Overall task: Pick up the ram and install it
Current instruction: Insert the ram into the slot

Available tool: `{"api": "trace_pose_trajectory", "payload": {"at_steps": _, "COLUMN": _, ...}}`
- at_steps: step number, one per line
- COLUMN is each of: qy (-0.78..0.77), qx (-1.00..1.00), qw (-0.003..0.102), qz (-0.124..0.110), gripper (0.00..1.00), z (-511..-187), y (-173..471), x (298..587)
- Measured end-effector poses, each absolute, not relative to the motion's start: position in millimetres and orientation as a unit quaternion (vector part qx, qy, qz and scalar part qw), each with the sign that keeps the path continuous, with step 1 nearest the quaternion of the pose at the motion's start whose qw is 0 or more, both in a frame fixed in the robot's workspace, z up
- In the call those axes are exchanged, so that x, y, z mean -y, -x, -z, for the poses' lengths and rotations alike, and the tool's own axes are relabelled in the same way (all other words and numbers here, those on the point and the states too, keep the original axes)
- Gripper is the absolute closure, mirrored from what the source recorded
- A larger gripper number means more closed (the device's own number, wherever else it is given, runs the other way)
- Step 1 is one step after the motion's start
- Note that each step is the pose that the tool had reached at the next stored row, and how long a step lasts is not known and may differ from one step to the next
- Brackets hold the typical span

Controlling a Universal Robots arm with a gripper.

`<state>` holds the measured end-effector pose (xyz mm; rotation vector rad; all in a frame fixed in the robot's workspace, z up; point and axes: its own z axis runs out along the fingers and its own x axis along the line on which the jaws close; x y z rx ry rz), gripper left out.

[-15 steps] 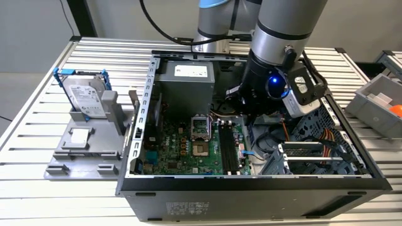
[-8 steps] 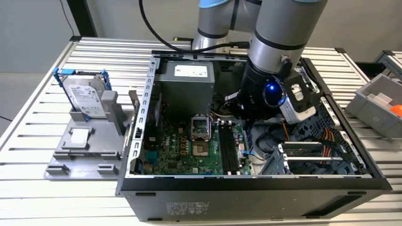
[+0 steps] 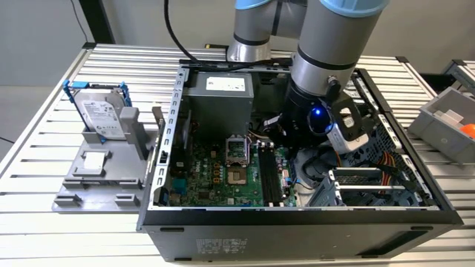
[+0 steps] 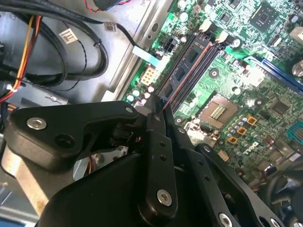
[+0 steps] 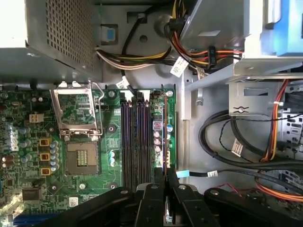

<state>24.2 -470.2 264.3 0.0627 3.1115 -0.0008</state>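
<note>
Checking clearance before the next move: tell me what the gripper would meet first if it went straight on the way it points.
Probably the motherboard's memory slots. The gripper, shut on the ram, hangs edge-on just above the slot nearest the drive cage; how near is unclear.

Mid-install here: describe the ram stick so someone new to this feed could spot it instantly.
Inside the open computer case, find the green motherboard and the bank of black slots beside the CPU socket. The ram stands on edge along the slot farthest from that socket, its middle pinched in the gripper. It is the one thin blue stick with dark chips; the neighbouring slots are empty.
</note>
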Motion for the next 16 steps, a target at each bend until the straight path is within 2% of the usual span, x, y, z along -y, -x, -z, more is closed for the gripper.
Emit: {"api": "trace_pose_trajectory", "payload": {"at_steps": 16, "qy": -0.02, "qx": -1.0, "qw": 0.015, "qz": 0.003, "gripper": 1.0, "z": -237, "y": -17, "x": 473}}
